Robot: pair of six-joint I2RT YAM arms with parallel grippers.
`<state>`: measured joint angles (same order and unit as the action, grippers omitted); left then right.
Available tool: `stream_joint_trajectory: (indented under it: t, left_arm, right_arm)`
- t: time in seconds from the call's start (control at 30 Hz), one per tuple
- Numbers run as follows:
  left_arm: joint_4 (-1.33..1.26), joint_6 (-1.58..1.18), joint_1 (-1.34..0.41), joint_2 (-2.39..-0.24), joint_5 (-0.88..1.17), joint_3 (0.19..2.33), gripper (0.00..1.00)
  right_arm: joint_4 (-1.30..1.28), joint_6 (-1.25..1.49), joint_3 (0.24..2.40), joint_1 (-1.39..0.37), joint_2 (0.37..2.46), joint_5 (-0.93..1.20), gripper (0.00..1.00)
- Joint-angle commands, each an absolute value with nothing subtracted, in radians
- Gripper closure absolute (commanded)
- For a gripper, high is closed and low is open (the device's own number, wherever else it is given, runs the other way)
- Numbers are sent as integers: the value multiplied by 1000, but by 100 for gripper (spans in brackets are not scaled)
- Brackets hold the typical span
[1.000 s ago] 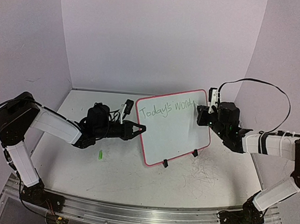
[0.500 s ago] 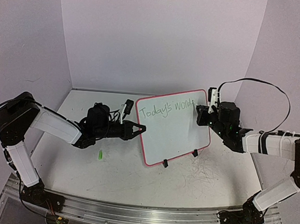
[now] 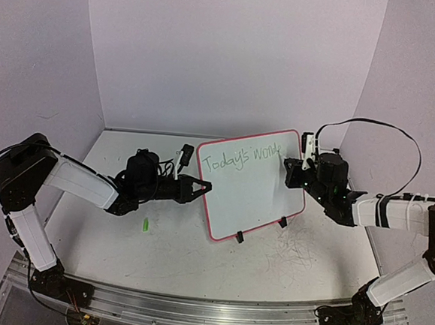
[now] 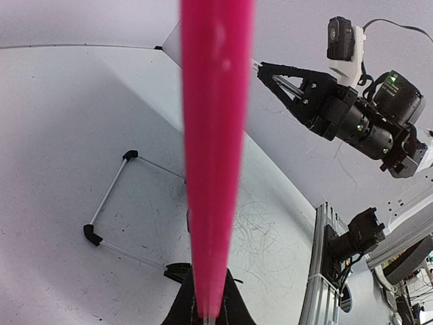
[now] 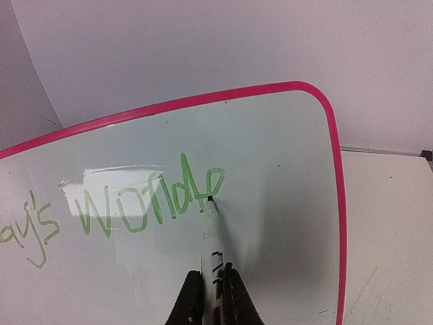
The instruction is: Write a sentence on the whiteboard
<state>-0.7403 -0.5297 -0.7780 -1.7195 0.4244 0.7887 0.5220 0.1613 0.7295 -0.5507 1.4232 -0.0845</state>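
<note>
The whiteboard (image 3: 252,195) stands tilted on the table, pink-rimmed. My left gripper (image 3: 203,186) is shut on its left rim (image 4: 215,135), which fills the left wrist view as a blurred pink band. The sentence (image 3: 240,158) in green reads "Today's wonde" along the top. My right gripper (image 5: 210,276) is shut on a white marker (image 5: 210,233) whose tip touches the board (image 5: 284,169) just under the last letter of the green writing (image 5: 152,206). In the top view the right gripper (image 3: 289,168) is at the board's upper right.
Black clip feet (image 3: 239,237) hold the board's lower edge on the scribbled grey tabletop (image 3: 293,255). A small green cap (image 3: 145,224) lies on the table near the left arm. White walls close in the back and sides.
The right gripper has shifted slightly down along the board, and the green word has grown by one letter to "wonde". The left gripper and board have stayed put.
</note>
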Motion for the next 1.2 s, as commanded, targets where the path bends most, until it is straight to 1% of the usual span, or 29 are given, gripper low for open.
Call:
stream_joint_trajectory:
  t: [0.0, 0.2, 0.6, 0.9, 1.17]
  left_arm:
    - [-732, -511, -778, -1668, 443, 790, 100]
    - [-732, -512, -778, -1665, 442, 789, 100]
    - [-732, -509, -778, -1663, 440, 786, 100]
    - [-731, -510, -778, -1663, 439, 787, 100]
    - [-731, -512, -778, -1667, 444, 791, 100]
  right_arm:
    - [504, 172, 715, -556, 1407, -90, 100]
    - [500, 185, 731, -556, 1404, -145, 100]
    - [486, 197, 731, -556, 1397, -181, 100]
    - [523, 166, 727, -547, 1323, -115, 100]
    - [537, 158, 769, -532, 1374, -105, 100]
